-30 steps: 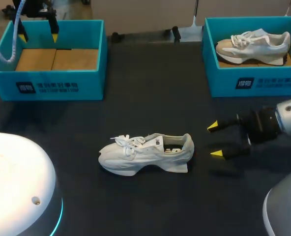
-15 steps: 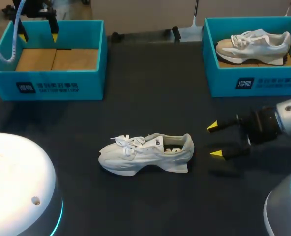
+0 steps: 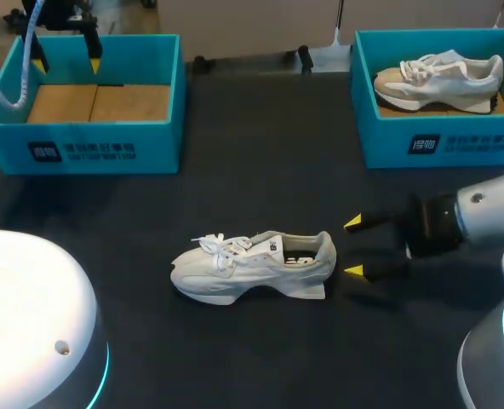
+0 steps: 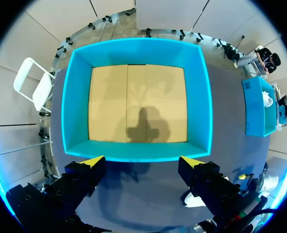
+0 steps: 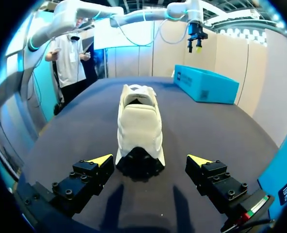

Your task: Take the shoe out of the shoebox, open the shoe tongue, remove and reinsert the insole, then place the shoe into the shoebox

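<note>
A white shoe (image 3: 252,265) lies on its sole in the middle of the dark table, toe to the left, heel to the right. My right gripper (image 3: 352,247) is open just right of the heel, level with it. In the right wrist view the shoe (image 5: 138,128) lies straight ahead with its heel toward the gripper (image 5: 153,160), just ahead of the spread fingers. My left gripper (image 3: 66,53) hangs open high over the empty teal shoebox (image 3: 90,100) at the back left; the left wrist view looks down into that box (image 4: 137,102) from the gripper (image 4: 141,161).
A second teal shoebox (image 3: 443,136) at the back right holds another white shoe (image 3: 439,75). Dark table (image 3: 260,179) lies bare between the boxes and the shoe. My arms' white bases (image 3: 31,324) fill the near corners.
My right gripper has moved left toward the shoe's heel, still open. The shoe and the left arm have not moved.
</note>
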`<state>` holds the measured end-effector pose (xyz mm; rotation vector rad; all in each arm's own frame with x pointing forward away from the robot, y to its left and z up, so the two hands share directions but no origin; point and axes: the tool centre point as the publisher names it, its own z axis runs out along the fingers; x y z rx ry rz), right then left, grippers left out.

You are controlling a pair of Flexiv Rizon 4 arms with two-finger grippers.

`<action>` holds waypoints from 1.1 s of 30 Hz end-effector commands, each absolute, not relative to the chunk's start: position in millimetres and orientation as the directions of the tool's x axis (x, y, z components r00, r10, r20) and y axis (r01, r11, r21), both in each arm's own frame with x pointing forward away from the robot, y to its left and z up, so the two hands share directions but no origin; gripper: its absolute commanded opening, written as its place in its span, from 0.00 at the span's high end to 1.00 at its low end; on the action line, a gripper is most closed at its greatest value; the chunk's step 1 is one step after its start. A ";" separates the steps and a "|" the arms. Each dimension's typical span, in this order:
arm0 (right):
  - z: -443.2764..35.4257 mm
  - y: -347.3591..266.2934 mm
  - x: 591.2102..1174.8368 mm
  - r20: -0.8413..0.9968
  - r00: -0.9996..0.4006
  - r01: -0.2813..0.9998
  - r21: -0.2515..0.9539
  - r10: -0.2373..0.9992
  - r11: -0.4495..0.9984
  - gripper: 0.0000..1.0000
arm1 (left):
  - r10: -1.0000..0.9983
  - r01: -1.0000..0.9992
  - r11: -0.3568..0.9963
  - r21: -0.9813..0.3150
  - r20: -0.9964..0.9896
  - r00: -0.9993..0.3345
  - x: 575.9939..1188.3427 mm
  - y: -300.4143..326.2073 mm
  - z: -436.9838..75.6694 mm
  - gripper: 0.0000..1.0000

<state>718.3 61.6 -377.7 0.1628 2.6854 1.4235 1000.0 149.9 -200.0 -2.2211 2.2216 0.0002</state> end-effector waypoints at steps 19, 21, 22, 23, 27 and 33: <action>-405.1 115.4 714.7 -0.022 -0.987 0.072 0.829 0.160 0.554 0.00 | -1.000 -1.000 0.000 0.000 0.000 0.000 1000.0 149.9 -200.0 0.00; -408.8 119.5 714.3 -0.018 -0.987 0.073 0.833 0.158 0.549 0.00 | -1.000 -1.000 0.000 0.000 0.000 0.000 1000.0 149.9 -200.0 0.00; -410.9 123.0 713.9 -0.012 -0.988 0.075 0.831 0.153 0.551 0.00 | -1.000 -1.000 0.000 0.000 0.000 0.000 1000.0 149.9 -200.0 0.00; -412.2 124.2 713.8 -0.012 -0.988 0.076 0.831 0.153 0.551 0.00 | -1.000 -1.000 0.000 0.000 0.000 0.000 1000.0 149.9 -200.0 0.00; -419.2 130.0 714.4 0.001 -0.989 0.082 0.835 0.147 0.545 0.00 | -1.000 -1.000 0.000 0.000 0.000 0.000 1000.0 149.9 -200.0 0.00; -422.6 137.3 716.5 0.006 -0.990 0.082 0.838 0.140 0.540 0.00 | -1.000 -1.000 0.000 0.000 0.000 0.000 1000.0 149.9 -200.0 0.00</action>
